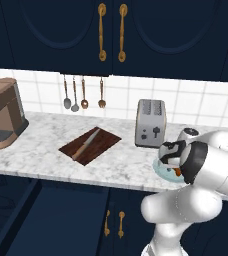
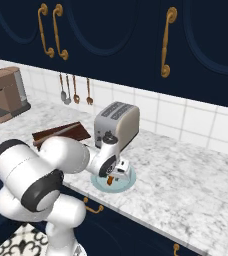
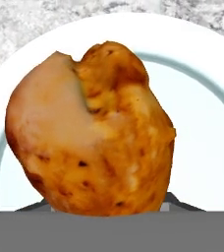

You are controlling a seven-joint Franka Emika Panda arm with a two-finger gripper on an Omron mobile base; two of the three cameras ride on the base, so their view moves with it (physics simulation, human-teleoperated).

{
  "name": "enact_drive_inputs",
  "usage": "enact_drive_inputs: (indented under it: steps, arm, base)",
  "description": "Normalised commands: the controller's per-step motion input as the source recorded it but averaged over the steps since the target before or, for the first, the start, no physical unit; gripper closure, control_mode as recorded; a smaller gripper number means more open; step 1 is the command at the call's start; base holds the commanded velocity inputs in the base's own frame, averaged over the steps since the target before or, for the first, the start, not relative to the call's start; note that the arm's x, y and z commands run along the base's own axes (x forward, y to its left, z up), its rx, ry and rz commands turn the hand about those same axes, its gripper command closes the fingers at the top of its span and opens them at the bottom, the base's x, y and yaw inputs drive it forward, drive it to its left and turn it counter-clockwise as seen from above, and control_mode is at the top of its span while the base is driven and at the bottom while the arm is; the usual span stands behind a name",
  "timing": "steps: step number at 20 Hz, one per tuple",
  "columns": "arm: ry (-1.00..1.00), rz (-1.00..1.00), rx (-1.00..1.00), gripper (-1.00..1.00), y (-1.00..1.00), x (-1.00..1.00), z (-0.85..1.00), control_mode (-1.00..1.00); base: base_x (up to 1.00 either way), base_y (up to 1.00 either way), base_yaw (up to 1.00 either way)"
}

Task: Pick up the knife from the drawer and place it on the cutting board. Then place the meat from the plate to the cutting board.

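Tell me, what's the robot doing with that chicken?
The robot's gripper is down over the pale blue-green plate on the marble counter, right at the chicken drumstick. Whether it is gripping the drumstick cannot be made out. The knife already lies on the dark wooden cutting board, left of the toaster. The navy drawer below the counter is pulled open. So the knife step looks done and the meat comes next.
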Motion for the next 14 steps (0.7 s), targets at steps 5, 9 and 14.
enact_drive_inputs:
  steps: [5, 9, 14]
  arm:
    - [-0.05, 0.08, 0.01, 1.0, 0.15, -0.13, 0.29, -1.0]
    - [-0.07, 0.16, 0.0, 1.0, 0.34, -0.24, 0.65, -1.0]
    - [-0.01, 0.21, 0.0, 1.0, 0.64, 0.21, 0.4, -1.0]
  base:
    - [0.0, 0.0, 0.0]
    - [0.0, 0.0, 0.0]
    - [0.0, 0.0, 0.0]
